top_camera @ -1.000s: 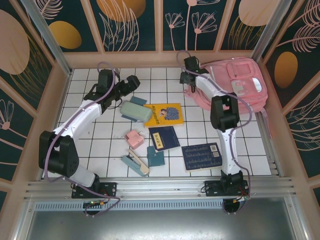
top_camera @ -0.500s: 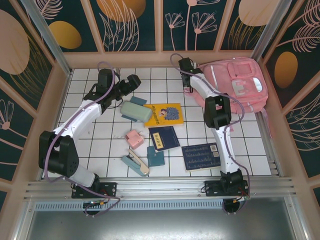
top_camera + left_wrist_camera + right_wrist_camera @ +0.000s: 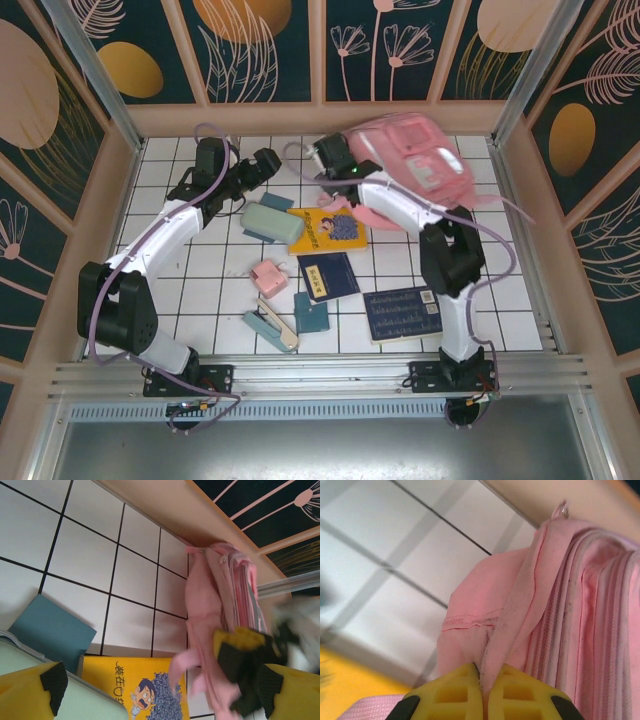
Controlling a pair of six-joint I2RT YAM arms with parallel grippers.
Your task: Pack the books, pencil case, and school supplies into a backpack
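The pink backpack (image 3: 420,165) hangs tilted at the back, its straps trailing over the yellow book (image 3: 326,230). My right gripper (image 3: 335,160) is shut on a pink fabric fold at the backpack's top edge (image 3: 512,630), fingertips (image 3: 470,680) pressed together. My left gripper (image 3: 266,165) stands open above the mint pencil case (image 3: 270,222), nothing between its fingers (image 3: 52,682). Two navy books (image 3: 328,276) (image 3: 403,313) lie nearer. The pink piece (image 3: 267,277), teal squares (image 3: 277,201) (image 3: 311,313) and stapler (image 3: 270,330) lie on the tiles.
A wooden rim (image 3: 320,118) bounds the back of the tiled table (image 3: 200,290), with metal posts at the corners. The right side of the tiles, where the backpack lay, is now bare. In the left wrist view the backpack (image 3: 220,595) hangs just right of the yellow book (image 3: 145,685).
My right gripper has swung left and up with the backpack, dragging it from the back right corner toward the middle and tipping it. The left arm has stayed still.
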